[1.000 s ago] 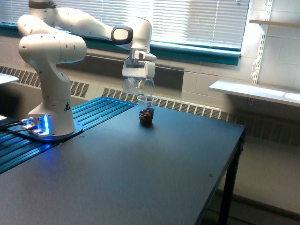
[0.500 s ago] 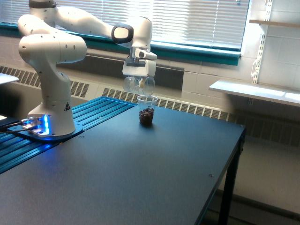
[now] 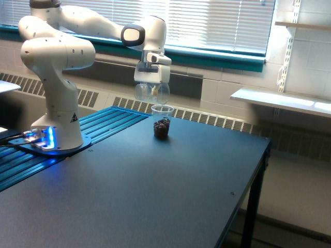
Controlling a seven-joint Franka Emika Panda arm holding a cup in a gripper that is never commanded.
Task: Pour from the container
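My gripper (image 3: 152,89) hangs over the far part of the dark table, shut on the container (image 3: 152,93), a small clear bulbous cup that looks empty. It is held a little above and to the exterior view's left of a straight-sided clear plastic cup (image 3: 162,122). That cup stands upright on the table with dark brown pieces filling its lower half. The container does not touch it.
The white arm's base (image 3: 56,139) stands at the exterior view's left on blue ribbed rails (image 3: 111,120). The table's edge (image 3: 248,181) drops off at the right. A white shelf (image 3: 282,101) and a radiator line the wall behind.
The gripper with the container has risen slightly and shifted a little to the exterior view's left, away from the rim of the plastic cup. The cup on the table has not moved.
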